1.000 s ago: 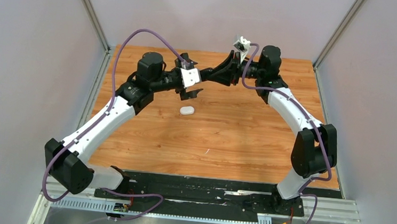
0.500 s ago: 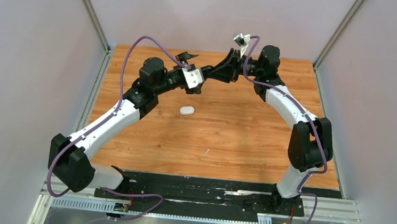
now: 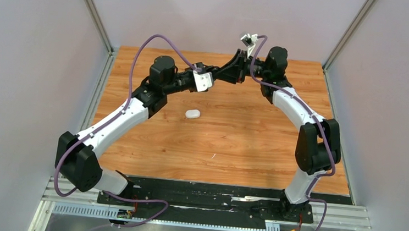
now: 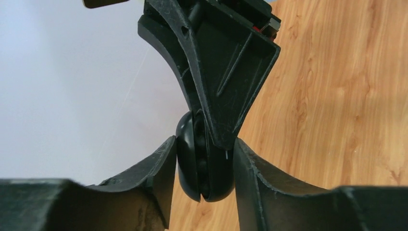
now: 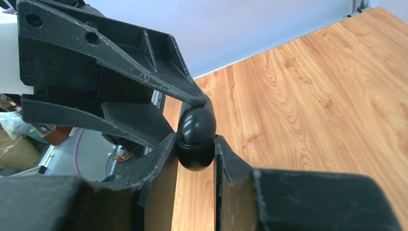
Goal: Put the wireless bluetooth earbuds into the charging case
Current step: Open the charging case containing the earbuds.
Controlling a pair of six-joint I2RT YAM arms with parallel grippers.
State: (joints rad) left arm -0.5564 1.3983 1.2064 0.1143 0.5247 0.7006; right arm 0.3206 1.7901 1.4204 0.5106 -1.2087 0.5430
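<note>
White links (image 3: 112, 122), black joints (image 3: 314, 149), purple cables (image 3: 154, 36); left gripper (image 4: 202, 159) scuffed black.

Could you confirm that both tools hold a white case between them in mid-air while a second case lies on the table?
Not quite: the case between the left tool and right tool is black, not white, as both wrist views show. A second case does lie on the table.
</note>
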